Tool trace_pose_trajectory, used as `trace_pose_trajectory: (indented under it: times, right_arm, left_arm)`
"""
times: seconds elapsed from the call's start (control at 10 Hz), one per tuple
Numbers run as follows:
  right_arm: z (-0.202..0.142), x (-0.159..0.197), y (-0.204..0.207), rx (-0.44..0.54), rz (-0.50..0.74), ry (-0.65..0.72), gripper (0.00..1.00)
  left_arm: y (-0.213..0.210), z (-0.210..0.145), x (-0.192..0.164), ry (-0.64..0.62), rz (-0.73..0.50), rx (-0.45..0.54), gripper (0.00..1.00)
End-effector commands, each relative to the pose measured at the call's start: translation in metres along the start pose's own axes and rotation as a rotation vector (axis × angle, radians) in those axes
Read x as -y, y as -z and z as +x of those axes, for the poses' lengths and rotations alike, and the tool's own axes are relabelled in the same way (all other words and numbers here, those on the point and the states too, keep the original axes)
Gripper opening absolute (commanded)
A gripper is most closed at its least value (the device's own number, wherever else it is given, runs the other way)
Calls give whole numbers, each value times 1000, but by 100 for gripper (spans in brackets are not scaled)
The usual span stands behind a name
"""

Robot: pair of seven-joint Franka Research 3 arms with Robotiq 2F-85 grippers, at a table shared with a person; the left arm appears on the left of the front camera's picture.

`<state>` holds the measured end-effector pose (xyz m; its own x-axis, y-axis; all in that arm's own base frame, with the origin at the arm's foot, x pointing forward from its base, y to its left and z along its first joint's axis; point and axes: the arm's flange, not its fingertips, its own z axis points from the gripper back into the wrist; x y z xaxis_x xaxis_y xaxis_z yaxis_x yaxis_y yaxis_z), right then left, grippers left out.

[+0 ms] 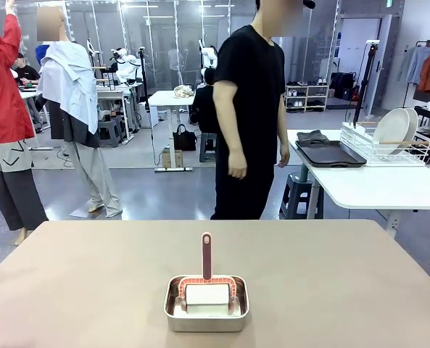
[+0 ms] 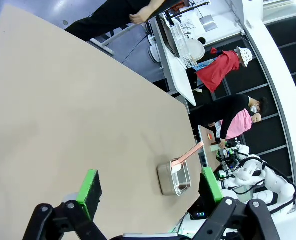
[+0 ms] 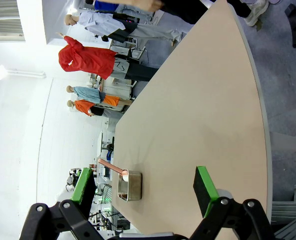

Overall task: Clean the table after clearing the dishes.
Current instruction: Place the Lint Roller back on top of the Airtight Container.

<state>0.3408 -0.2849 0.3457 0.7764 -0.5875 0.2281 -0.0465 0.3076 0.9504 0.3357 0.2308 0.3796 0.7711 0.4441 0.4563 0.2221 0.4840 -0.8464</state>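
The beige table (image 1: pixel 91 275) carries a small steel pan (image 1: pixel 206 304) near its front edge. A white cleaning roller (image 1: pixel 207 293) with a red-brown handle lies in the pan. Two white plates (image 1: pixel 393 127) stand in a wire rack on the white side table, next to stacked dark trays (image 1: pixel 329 154). My left gripper (image 2: pixel 150 185) hangs open above the table (image 2: pixel 63 100), with the pan (image 2: pixel 173 179) seen between its green pads. My right gripper (image 3: pixel 143 186) is open too, above the table (image 3: pixel 197 100), and the pan (image 3: pixel 130 185) lies far below it.
A person in black (image 1: pixel 251 116) stands just beyond the table's far edge, hands down. The white side table (image 1: pixel 374 185) with the wire rack (image 1: pixel 378 145) stands at the back right, with a stool (image 1: pixel 300 196) under it.
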Motion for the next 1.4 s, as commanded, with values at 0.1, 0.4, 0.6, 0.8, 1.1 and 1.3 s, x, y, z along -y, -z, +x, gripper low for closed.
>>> trace_pose_trajectory:
  times: [0.1,0.4,0.6,0.8,1.1,1.3]
  right_arm:
    - [-2,-2,0,4,-5,-5,100]
    - [-2,-2,0,4,-5,-5,100]
    - [-2,-2,0,4,-5,-5,100]
    - [-2,-2,0,4,-5,-5,100]
    - [-2,-2,0,4,-5,-5,100]
    - [-2,-2,0,4,-5,-5,100]
  left_arm:
    - [-3,2,2,3,-8,-8,100]
    - [-3,2,2,3,-8,-8,100]
    - [-3,2,2,3,-8,-8,100]
    - [-3,2,2,3,-8,-8,100]
    - [-3,2,2,3,-8,-8,100]
    - [-3,2,2,3,-8,-8,100]
